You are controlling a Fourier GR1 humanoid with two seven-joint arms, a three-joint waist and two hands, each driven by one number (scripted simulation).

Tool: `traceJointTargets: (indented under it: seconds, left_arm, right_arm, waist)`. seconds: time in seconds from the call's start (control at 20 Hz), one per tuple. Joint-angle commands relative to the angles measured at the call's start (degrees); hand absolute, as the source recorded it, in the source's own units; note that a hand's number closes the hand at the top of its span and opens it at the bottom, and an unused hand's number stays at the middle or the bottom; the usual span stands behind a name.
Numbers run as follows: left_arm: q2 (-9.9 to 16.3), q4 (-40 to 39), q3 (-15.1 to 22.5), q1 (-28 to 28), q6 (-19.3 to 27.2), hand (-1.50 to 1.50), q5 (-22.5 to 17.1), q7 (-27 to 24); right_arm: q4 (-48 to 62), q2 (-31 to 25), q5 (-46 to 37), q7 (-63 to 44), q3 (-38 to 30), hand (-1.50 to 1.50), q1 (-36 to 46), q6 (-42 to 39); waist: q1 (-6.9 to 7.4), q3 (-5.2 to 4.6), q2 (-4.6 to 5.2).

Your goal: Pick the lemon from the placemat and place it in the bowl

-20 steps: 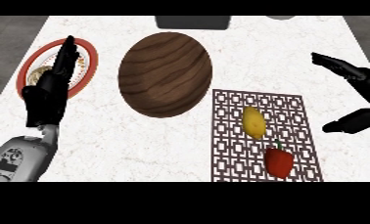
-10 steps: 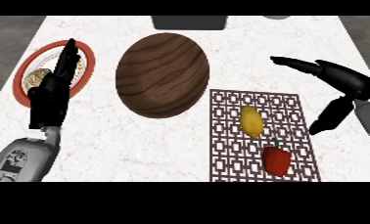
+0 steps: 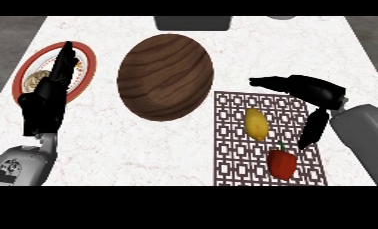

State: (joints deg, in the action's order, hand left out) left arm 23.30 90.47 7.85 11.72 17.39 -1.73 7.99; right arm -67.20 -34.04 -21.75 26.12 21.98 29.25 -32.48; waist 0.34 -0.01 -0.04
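Note:
A yellow lemon (image 3: 256,124) lies on the brown lattice placemat (image 3: 267,108) at the right. The big dark wooden bowl (image 3: 166,76) stands left of the mat, in the middle of the counter. My right hand (image 3: 316,92) hovers over the mat's right edge, open, its fingers stretched left above the lemon and its thumb hanging down to the lemon's right; it does not touch the lemon. My left hand (image 3: 48,98) rests open at the left edge, fingers up, over a plate.
A red bell pepper (image 3: 281,163) lies on the mat just below the lemon. A red-rimmed plate (image 3: 83,73) with food sits at the far left under my left hand. A dark box (image 3: 192,22) stands at the counter's far edge.
My right hand has moved in from the right edge leftwards over the placemat, closer to the lemon. The left hand and all objects have stayed where they were.

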Motion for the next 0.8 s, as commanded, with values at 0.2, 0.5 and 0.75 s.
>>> traceJointTargets:
  seconds: [0.2,0.5,0.75]
  left_arm:
    - [-0.6,1.1,-2.3,1.8,-2.0,0.0,1.8,2.8]
    - [-4.7,-3.4,-3.1,3.9,-3.2,0.0,5.1,0.3]
    - [-4.2,-2.5,-5.8,2.2,-6.1,0.0,5.3,0.0]
  right_arm:
    - [-2.9,7.0,-8.7,-10.6,2.5,-1.5,-2.4,0.9]
    - [2.8,9.9,-14.7,-6.0,-0.1,-1.5,-2.4,1.6]
    - [9.4,12.7,-20.0,-1.2,-0.3,-1.5,-1.6,3.9]
  waist:
    - [-0.27,0.01,-0.03]
    - [-0.37,0.01,0.05]
    - [-0.19,0.02,0.07]
